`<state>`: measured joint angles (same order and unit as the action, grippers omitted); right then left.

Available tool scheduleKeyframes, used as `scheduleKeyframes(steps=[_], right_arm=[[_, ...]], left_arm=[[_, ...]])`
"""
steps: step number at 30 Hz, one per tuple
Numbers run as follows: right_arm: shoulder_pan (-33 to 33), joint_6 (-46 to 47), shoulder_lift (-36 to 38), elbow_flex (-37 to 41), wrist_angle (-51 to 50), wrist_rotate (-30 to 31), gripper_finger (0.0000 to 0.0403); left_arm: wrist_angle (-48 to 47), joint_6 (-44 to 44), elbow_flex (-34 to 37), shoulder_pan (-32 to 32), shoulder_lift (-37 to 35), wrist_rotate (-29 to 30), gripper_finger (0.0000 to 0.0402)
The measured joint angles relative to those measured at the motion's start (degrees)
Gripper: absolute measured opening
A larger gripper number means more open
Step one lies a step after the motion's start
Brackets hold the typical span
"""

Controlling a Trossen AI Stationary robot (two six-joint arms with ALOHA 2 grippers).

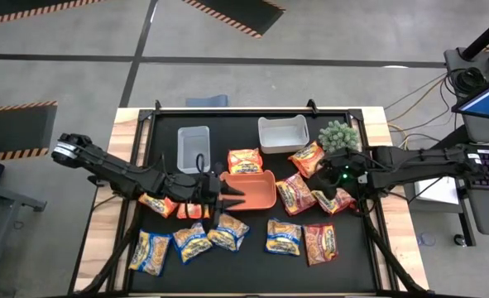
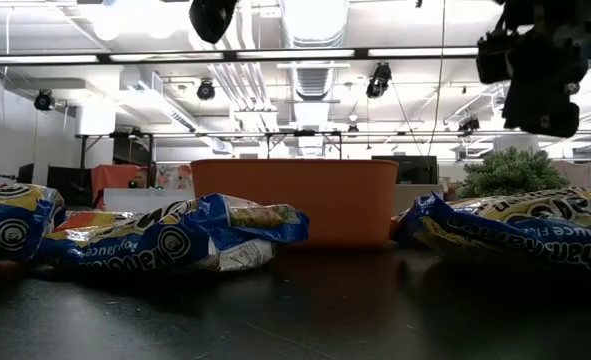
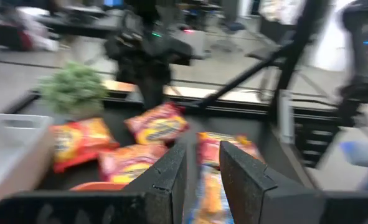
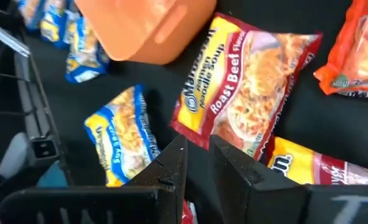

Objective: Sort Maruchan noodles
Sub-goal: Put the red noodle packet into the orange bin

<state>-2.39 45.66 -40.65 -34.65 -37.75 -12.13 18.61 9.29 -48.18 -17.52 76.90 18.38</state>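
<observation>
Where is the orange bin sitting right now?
In the high view the orange bin sits mid-table, just ahead of the left pincer, below the orange packet and left of a red packet.

I see a wooden table (image 1: 103, 240) topped by a black mat (image 1: 352, 257). On the mat lie scattered Maruchan noodles (image 1: 284, 237), an orange bin (image 1: 255, 189), a clear bin (image 1: 193, 146), a white bin (image 1: 282, 133) and a small potted plant (image 1: 338, 135)

Noodle packets (image 1: 282, 237) around central bin (image 1: 252, 189)

The left claw (image 1: 227, 196) hides part of an orange packet (image 1: 193, 210).
</observation>
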Motion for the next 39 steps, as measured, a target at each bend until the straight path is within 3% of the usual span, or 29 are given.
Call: scheduleKeyframes(steps=[4, 13, 19, 25, 39], right_arm=[[0.00, 0.26, -2.55, 0.00, -0.12, -0.10, 0.0095], [-0.08, 0.58, -7.57, 0.56, -0.03, 2.96, 0.0224], [-1.10, -2.53, -11.39, 3.02, 2.71, 4.73, 0.0281], [-2.54, -5.39, -13.31, 5.12, 8.99, 4.71, 0.0303], [-5.16, -5.83, -18.59, 14.30, 30.02, 1.98, 0.0304]], left_arm=[[0.00, -2.83, 0.00, 0.02, 0.00, 5.38, 0.0077], [0.02, -5.51, 0.00, 0.09, -0.02, 7.66, 0.0077], [0.20, -6.13, 0.00, 0.15, -0.04, 10.87, 0.0077], [0.17, -6.14, 0.00, 0.15, -0.04, 10.99, 0.0077], [0.02, -6.07, 0.00, 0.13, -0.07, 11.05, 0.0077]])
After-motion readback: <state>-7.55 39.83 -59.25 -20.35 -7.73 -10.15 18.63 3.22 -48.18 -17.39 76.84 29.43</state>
